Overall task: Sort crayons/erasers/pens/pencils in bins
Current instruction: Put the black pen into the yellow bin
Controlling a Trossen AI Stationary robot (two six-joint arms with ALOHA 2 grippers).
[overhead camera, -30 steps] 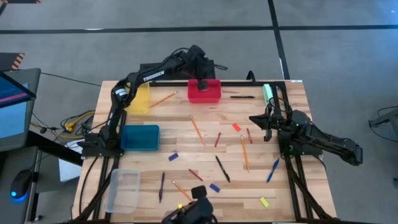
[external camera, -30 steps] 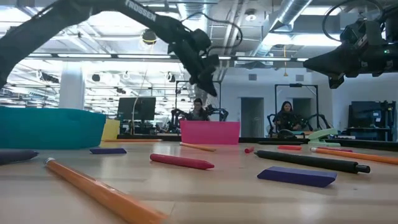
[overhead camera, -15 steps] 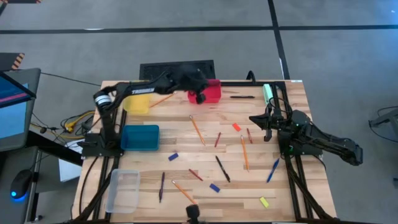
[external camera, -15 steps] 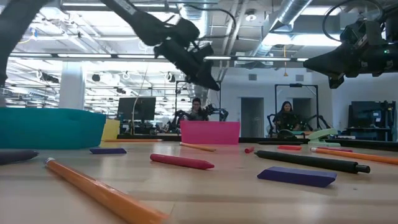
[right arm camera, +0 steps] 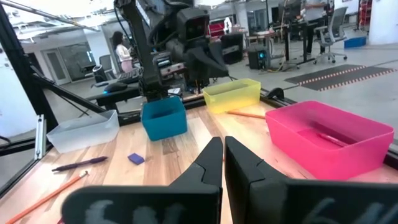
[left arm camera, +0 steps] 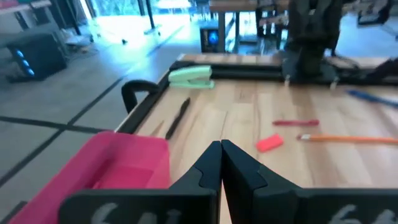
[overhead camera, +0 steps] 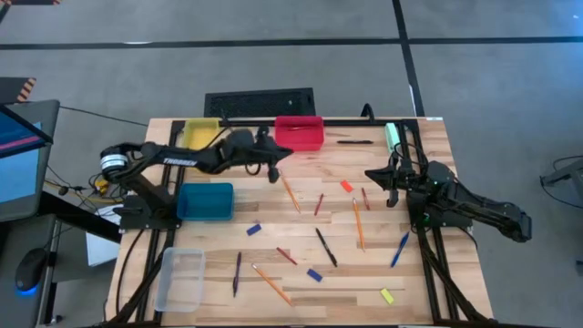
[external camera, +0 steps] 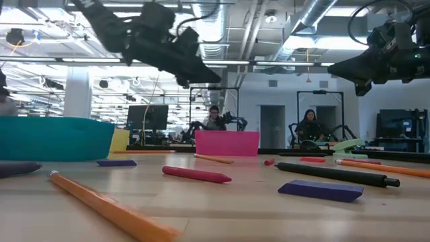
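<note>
Left gripper [overhead camera: 272, 169] pressed together, empty, hanging above the table between red bin [overhead camera: 300, 134] and an orange pencil [overhead camera: 289, 190]. Red bin holds a stick already. Looks like between picks; next pick needs the fingers spread, then a descent onto an item. Crayons, pens, erasers scattered mid-table. Right gripper [overhead camera: 390, 193] fingers together, empty, waiting at the right edge

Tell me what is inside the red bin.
In the right wrist view the red bin holds one thin reddish stick, likely a crayon, lying on its floor. The near wall hides part of the floor, so anything more there cannot be seen.
</note>
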